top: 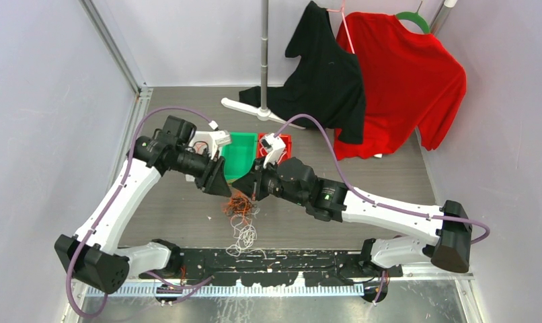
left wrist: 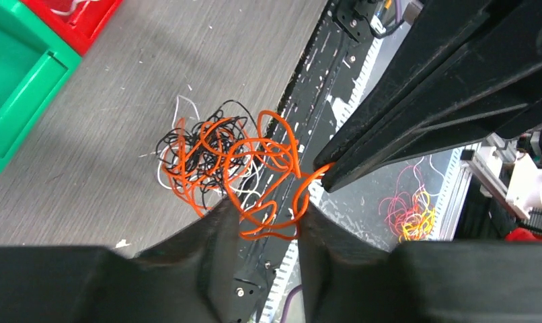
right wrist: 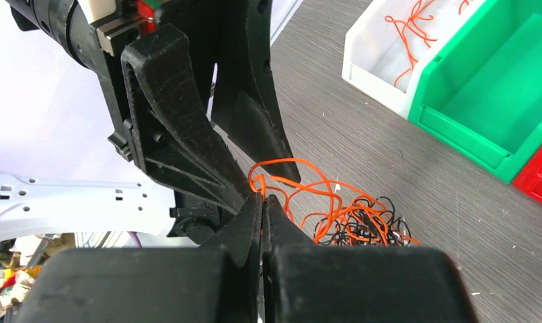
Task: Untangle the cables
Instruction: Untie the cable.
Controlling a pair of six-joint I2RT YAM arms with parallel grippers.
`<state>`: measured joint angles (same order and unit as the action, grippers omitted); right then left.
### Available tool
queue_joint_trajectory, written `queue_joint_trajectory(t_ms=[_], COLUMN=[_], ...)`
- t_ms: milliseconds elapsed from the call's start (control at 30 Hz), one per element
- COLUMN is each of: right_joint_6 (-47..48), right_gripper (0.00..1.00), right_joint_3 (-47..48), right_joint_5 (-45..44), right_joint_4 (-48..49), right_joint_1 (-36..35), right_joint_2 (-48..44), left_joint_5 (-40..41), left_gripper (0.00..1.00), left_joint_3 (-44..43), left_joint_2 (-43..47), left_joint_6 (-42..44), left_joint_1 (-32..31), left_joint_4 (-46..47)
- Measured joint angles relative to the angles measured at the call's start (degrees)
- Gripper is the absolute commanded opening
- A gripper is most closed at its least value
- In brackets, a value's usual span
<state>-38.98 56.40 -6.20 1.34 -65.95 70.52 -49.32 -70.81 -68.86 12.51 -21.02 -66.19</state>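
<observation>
— Tabletop (top: 376,195) first: what is it like?
— Grey and wood-grained, walled in by pale lilac panels (top: 40,101). A black rail (top: 275,259) runs along the near edge between the arm bases.
— And around the work, from the left?
— A white bin (right wrist: 382,47) with a few orange strands in it, then a green bin (top: 241,149), then a red bin (top: 284,142), side by side in a row at the far side. Behind them stands a pole (top: 264,54), with a black T-shirt (top: 325,74) and a red T-shirt (top: 403,81) hanging to its right.
— Anything blocking the view?
— From above, the left arm covers most of the white bin, and both sets of fingers hide the top of the tangle.
— Where are the cables (top: 240,205)?
— On the table just in front of the green bin, under the two grippers. Orange and black sit in a tight clump, and white strands (top: 245,237) trail toward the rail. So the mess runs far to near, with no single direction inside the clump.
— The left gripper (left wrist: 266,210)?
— Jaws partway apart, with orange loops lying in the gap between the fingers.
— The right gripper (right wrist: 261,198)?
— Pressed closed on an orange cable (right wrist: 285,161), which rises from the clump to its tips, right beside the left fingers.
</observation>
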Motion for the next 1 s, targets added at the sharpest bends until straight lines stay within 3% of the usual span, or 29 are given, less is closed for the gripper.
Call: queue_joint_trajectory(t_ms=[133, 233, 700, 1000], right_joint_6=[-0.9, -1.5, -2.4, -3.0], right_gripper=[0.01, 0.01, 0.01, 0.16], right_joint_3=[0.0, 0.0, -3.8, -11.2], right_joint_5=[0.2, 0.0, -5.6, -9.3], right_joint_4=[0.4, 0.3, 0.1, -2.3], right_joint_1=[0.2, 0.5, 0.8, 0.9], right_joint_2=[0.0, -0.2, -4.4, -13.2], left_joint_5=[1.4, 1.9, 6.0, 13.3], left_gripper=[0.07, 0.0, 0.0, 0.0], left_joint_3=[0.1, 0.1, -4.6, -11.7], left_joint_2=[1.4, 1.5, 2.5, 3.1], left_joint_6=[-0.6, -0.5, 3.3, 6.4], left_joint_1=[0.0, 0.0, -1.9, -1.9], left_joint_4=[2.6, 3.3, 2.4, -1.3])
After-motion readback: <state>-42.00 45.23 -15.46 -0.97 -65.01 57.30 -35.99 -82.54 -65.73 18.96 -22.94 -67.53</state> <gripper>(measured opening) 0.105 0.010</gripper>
